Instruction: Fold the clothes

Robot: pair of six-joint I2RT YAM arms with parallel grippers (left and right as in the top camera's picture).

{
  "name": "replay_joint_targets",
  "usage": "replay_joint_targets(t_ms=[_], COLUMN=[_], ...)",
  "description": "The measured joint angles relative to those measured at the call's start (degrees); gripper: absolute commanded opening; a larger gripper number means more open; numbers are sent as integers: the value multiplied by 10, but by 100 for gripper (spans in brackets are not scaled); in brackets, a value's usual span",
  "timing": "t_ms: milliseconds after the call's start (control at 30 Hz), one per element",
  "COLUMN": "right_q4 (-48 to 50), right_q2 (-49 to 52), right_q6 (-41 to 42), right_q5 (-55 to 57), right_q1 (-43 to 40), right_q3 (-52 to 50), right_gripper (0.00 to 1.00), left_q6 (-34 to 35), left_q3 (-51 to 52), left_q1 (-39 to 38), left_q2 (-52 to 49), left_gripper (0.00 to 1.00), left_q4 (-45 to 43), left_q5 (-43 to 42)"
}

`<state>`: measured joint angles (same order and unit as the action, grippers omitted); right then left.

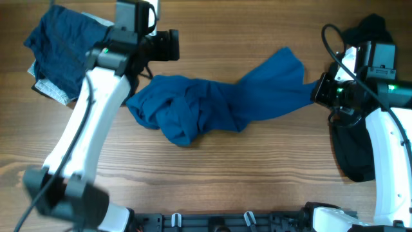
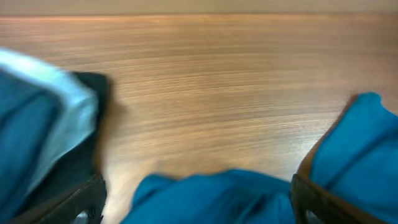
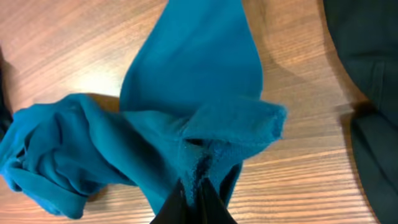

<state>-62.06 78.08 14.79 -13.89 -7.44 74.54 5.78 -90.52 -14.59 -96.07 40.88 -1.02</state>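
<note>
The right pincer [image 3: 194, 196] is clamped shut on an edge of the teal garment [image 1: 212, 103], which I judge is meant to draw that end out and undo the twist. The rest of the garment trails away from it across the surface [image 1: 257, 180], bunched at the far end. There the left pincer [image 2: 199, 208] stands with jaws apart and fabric well below them, not yet pinched. It is probably placed to anchor the opposite end. A black garment [image 1: 354, 151] lies beside the right pincer.

Left end effector [image 2: 198, 194] blurred, right end effector [image 3: 194, 191] tips hidden in cloth [image 3: 193, 87]
</note>
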Motion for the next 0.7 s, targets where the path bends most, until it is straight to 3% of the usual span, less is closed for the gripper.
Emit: replay_joint_targets(t_ms=[33, 133, 333, 533, 633, 700], right_q4=[6, 16, 32, 39, 39, 39], right_q2=[0, 0, 0, 0, 0, 0], right_q6=[-2, -2, -2, -6, -8, -9], right_q5=[0, 0, 0, 0, 0, 0], right_q1=[0, 0, 0, 0, 0, 0], right_q3=[0, 0, 0, 0, 0, 0], right_gripper=[4, 4, 4, 5, 5, 6], left_q6=[-10, -27, -33, 3, 10, 10], left_q3=[-1, 2, 2, 1, 1, 1], left_q1=[1, 0, 0, 10, 37, 49], left_q2=[-39, -149, -182, -251, -251, -251], left_gripper=[83, 84, 79, 87, 86, 80], left_q4=[-14, 31, 82, 88, 86, 81], left_q5=[-22, -78, -98, 37, 72, 74])
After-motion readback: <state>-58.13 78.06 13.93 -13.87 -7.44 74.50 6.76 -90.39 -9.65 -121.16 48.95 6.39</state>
